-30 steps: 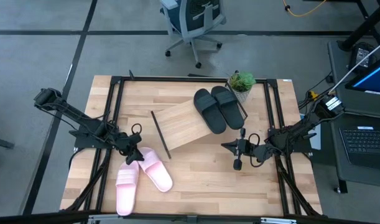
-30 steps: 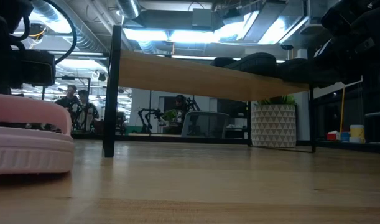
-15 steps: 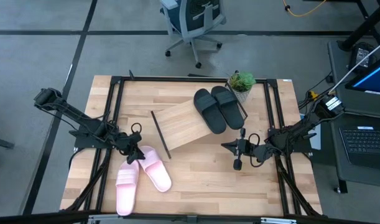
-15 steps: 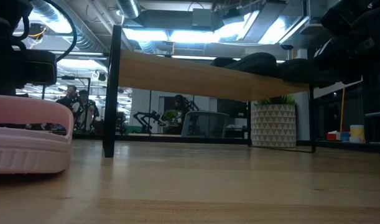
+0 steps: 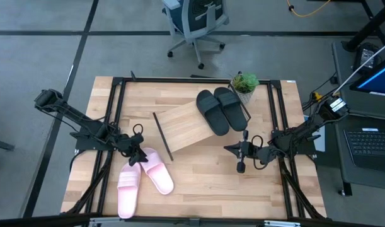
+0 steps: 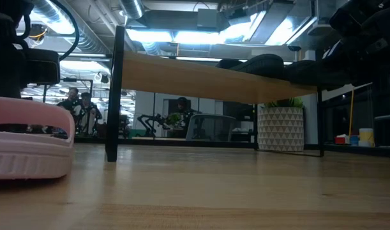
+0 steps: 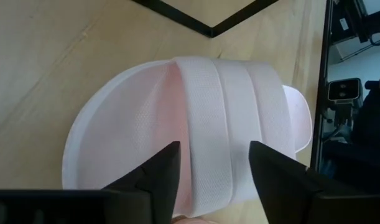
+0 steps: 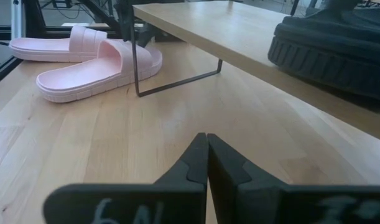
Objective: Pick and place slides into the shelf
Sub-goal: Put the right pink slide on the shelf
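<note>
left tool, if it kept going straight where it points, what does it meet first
Probably the wide strap of the nearer light pink slide sandal: the left tool stands open with one finger over it and the other at its edge, though remaining depth is unclear.

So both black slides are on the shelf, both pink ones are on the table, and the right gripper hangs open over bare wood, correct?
Not quite: the right gripper is shut, its fingers pressed together in the right wrist view. The rest holds: black slides on the shelf, pink slides on the table.
</note>
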### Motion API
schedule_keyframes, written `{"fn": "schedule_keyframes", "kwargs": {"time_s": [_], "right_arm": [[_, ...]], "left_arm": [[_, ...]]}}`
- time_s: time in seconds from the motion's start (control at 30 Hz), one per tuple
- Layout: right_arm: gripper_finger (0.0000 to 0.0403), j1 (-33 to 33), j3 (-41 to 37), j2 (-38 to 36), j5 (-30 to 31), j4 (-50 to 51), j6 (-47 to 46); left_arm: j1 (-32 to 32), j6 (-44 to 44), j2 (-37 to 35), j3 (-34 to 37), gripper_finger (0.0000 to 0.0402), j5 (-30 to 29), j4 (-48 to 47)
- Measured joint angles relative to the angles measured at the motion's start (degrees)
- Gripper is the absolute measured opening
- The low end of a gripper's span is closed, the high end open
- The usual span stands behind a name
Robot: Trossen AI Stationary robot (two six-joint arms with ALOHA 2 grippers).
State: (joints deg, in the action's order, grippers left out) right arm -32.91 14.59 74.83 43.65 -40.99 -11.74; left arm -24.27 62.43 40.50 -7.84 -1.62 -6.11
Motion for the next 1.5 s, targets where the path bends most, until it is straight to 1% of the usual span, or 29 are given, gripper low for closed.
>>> {"fn": "schedule_keyframes", "kwargs": {"time_s": [0.17,0.9,1.33,1.5], "right_arm": [[0.0007,0.0,0.0,0.0,-0.01,0.0,-0.01],[0.0007,0.0,0.0,0.0,0.01,0.0,-0.16],[0.0007,-0.01,0.0,0.0,0.03,-0.51,-0.06],[0.0007,0.0,0.0,0.0,0.03,-0.52,-0.03]], "left_arm": [[0.0,-0.02,-0.01,0.0,0.0191,0.44,0.0],[0.0,0.49,-0.01,0.0,0.0192,2.26,0.32],[0.0,0.57,0.01,0.02,0.0192,3.92,3.15],[0.0,0.57,0.23,0.02,0.0192,3.36,2.51]]}}
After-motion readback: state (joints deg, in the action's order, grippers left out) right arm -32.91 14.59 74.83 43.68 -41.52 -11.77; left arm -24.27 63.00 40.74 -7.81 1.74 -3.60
